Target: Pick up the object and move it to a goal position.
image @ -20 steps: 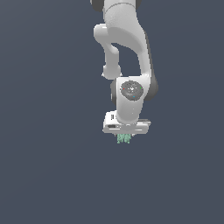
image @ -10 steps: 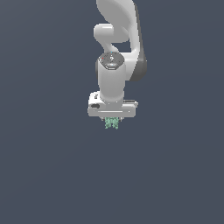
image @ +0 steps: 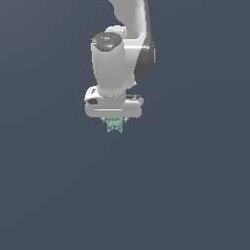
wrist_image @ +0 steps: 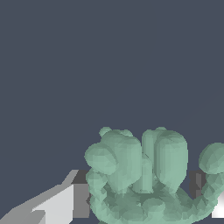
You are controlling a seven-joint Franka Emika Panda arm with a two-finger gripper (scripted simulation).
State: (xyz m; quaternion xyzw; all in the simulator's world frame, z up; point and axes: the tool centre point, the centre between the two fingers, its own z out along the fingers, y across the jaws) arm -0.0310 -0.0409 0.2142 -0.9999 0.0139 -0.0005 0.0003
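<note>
The object [image: 114, 125] is a small pale mint-green lump with ridges, hanging just under the white hand in the exterior view. My gripper [image: 114, 122] is shut on it, its fingers mostly hidden behind the lump. In the wrist view the object [wrist_image: 144, 175] fills the space between the two fingers [wrist_image: 65, 203], which press against its sides. It is held up in the air with nothing beneath it.
A plain dark grey-blue background [image: 49, 195] surrounds the arm on all sides. No other object, container or edge shows in either view.
The arm has carried the held object toward the exterior view's left and slightly upward, and the wrist has turned. The grip on the object is unchanged.
</note>
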